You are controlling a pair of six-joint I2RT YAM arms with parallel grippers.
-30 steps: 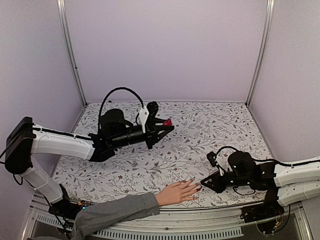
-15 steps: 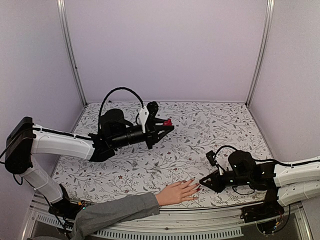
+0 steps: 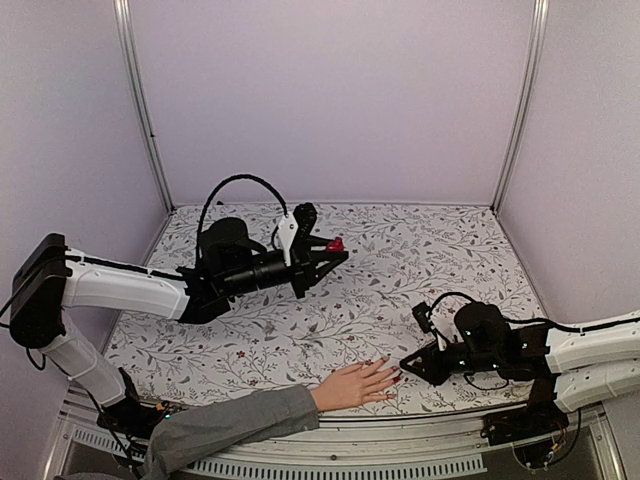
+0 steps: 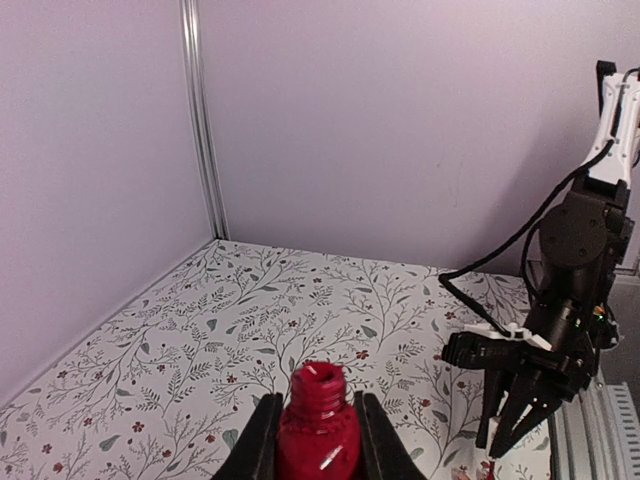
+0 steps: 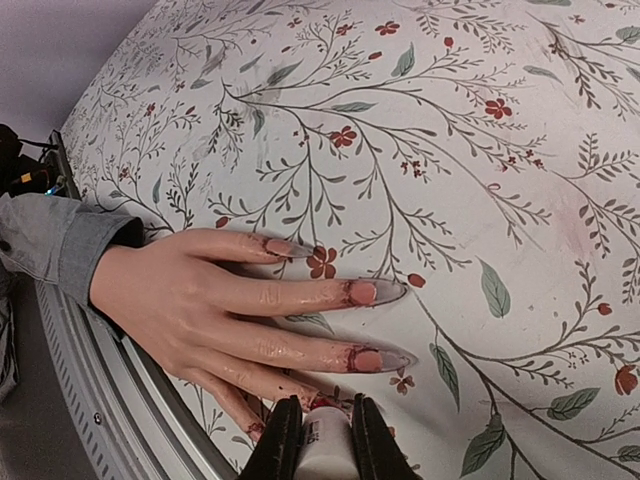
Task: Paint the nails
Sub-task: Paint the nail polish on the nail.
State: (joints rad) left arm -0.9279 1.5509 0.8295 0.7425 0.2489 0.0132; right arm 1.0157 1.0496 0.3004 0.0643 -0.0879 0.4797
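Observation:
A pale hand [image 3: 352,386] with a grey sleeve [image 3: 230,423] lies flat at the table's near edge. In the right wrist view its nails [image 5: 362,293] are long and pinkish, with red smears at their bases. My right gripper [image 5: 323,412] is shut on a white cap [image 5: 326,445]. The cap's front end sits right over a lower finger, hiding that finger's nail. In the top view the right gripper [image 3: 404,361] is at the fingertips. My left gripper [image 4: 318,405] is shut on an uncapped red bottle [image 4: 318,440], held upright above the middle of the table.
The floral table surface [image 3: 400,270] is closed in by lilac walls. A metal rail [image 5: 95,400] runs along the near edge just beside the hand. The right arm's black cable [image 3: 440,300] loops over its wrist.
The right gripper has stayed at the fingertips. The left arm and the bottle have not moved.

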